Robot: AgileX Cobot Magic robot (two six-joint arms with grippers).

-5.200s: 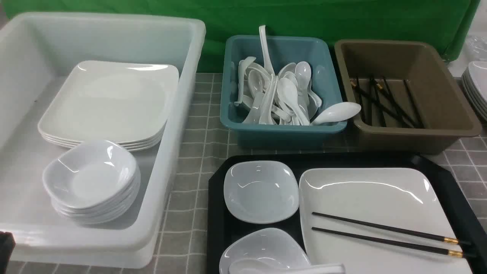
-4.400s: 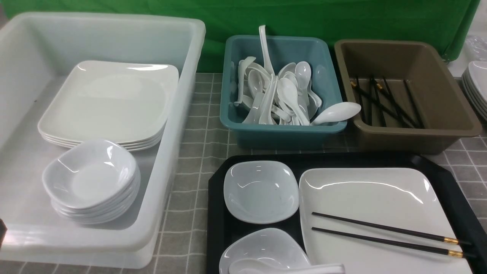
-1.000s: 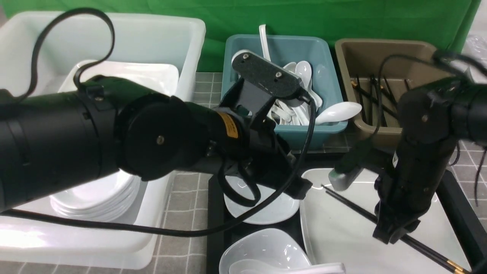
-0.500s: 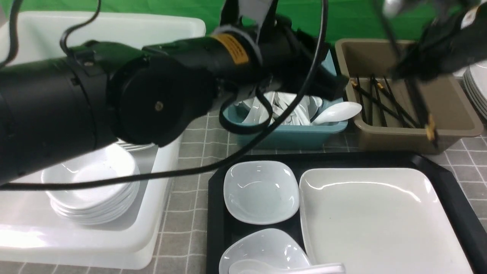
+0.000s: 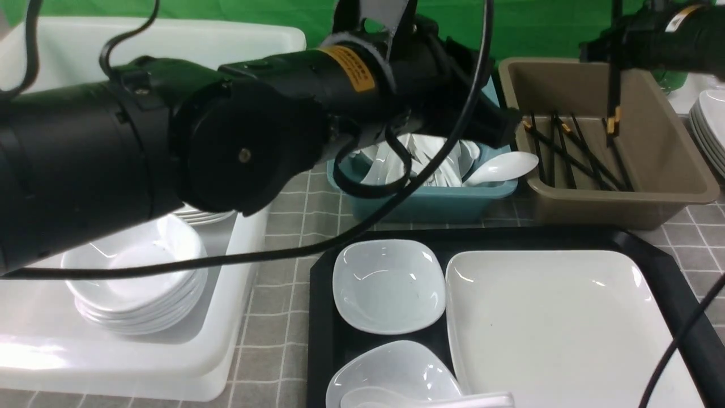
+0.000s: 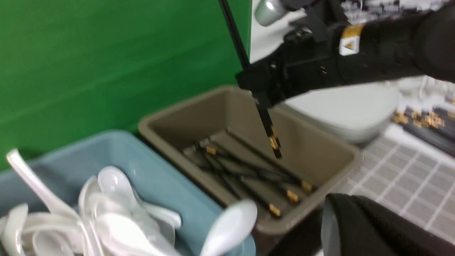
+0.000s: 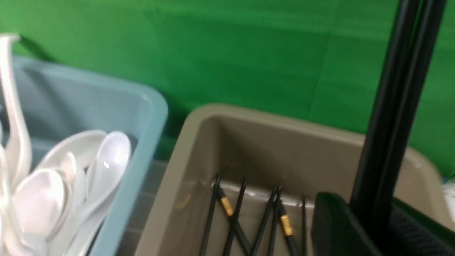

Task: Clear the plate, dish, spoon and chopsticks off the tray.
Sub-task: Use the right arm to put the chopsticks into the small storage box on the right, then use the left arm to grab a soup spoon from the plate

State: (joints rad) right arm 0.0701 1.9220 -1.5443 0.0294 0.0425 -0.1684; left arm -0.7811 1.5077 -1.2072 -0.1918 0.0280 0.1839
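Note:
The black tray holds the large white plate, a small white dish and a second dish with the white spoon lying across it. My right gripper is shut on the black chopsticks, which hang upright, gold bands down, over the brown bin. In the right wrist view the chopsticks rise between my fingers. My left gripper is shut and holds nothing, hovering by the teal bin; the left wrist view shows the left gripper dark and blurred.
The brown bin holds several loose chopsticks, and the teal bin holds several white spoons. A big white tub on the left has stacked plates and dishes. More plates are stacked at the far right. My left arm spans the left half.
My right gripper lifted the chopsticks off the plate and carried them over the brown bin, where they now hang upright. My left arm rose from above the dish toward the teal bin.

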